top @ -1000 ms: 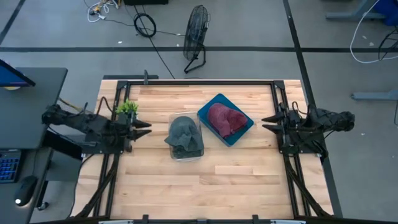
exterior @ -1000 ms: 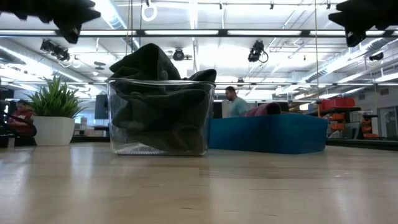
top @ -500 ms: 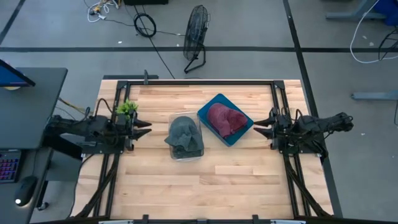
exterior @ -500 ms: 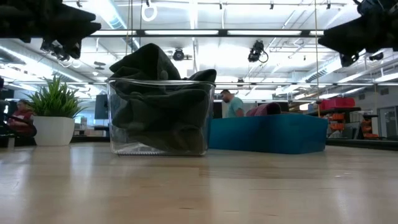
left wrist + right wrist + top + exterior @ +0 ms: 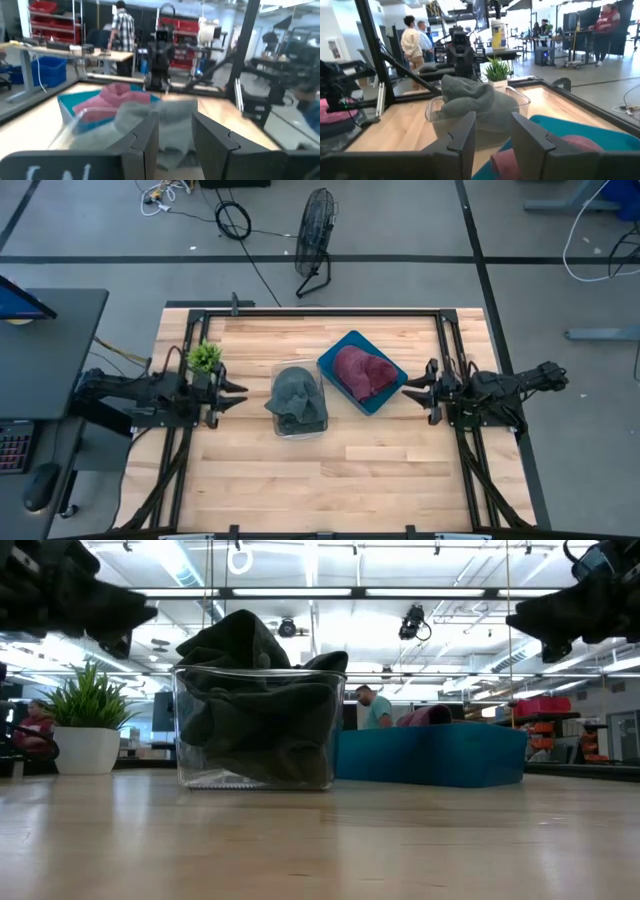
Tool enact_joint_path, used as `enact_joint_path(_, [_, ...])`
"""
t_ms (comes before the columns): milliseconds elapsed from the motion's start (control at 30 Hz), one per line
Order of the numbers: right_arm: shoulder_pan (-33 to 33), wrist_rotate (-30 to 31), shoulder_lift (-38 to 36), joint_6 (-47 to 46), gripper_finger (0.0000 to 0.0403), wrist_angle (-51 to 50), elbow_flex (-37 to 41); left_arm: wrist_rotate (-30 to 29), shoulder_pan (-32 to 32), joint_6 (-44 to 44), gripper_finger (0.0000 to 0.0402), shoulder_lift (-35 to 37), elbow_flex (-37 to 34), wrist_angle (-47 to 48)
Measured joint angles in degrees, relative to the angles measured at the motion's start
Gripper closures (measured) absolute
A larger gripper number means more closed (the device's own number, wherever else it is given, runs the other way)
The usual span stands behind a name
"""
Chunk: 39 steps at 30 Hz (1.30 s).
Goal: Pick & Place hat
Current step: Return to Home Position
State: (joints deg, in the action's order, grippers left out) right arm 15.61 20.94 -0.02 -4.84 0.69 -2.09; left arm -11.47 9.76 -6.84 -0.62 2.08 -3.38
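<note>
Comparing this moment with the second before it, we find nothing shifted on the tabletop (image 5: 330, 470); only the arms have moved. Both have sunk from the top edge of the low view into a lower, flatter pose, each at its own side of the tabletop.

The right hand (image 5: 408, 389) has come a little closer to the blue bin (image 5: 335, 346) while dropping. It hangs just beside the bin's near corner, apart from it. The left hand (image 5: 236, 393) sits near the transparent bin (image 5: 200, 778), also clear of it. Each wrist view shows two fingers parted with nothing between them, so we record both hands as released and empty.

The red caps (image 5: 362, 372) lie in the blue bin as one heap. From above we cannot separate them, so their number is our presumption only. The gray cap (image 5: 297, 397) fills the transparent bin and stands proud of its rim. The potted plant (image 5: 205, 356) stands just behind the left hand.

We see no cap loose on the tabletop. In our judgement the sorting is finished, and all that remains is for the arms to settle to rest.
</note>
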Motion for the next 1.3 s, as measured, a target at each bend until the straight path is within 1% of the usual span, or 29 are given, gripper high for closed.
enact_joint_path(100, [0.0,0.1,0.0,0.5,0.0279,-0.4,0.1,0.3,0.0,0.0,0.0283,-0.1,-1.6,0.2])
enact_joint_path(333, [0.0,0.1,0.3,0.8,0.0279,-0.4,0.1,0.8,0.0,0.2,0.0283,-1.6,-1.5,0.5])
enact_joint_path(567, [0.0,0.1,0.3,0.9,0.0279,-0.4,0.1,0.7,0.0,-3.0,0.0283,-1.6,-1.5,0.3])
enact_joint_path(1300, [0.0,0.0,0.3,0.9,0.0279,-0.4,0.1,0.6,0.0,-3.0,0.0283,-1.6,-1.6,0.1])
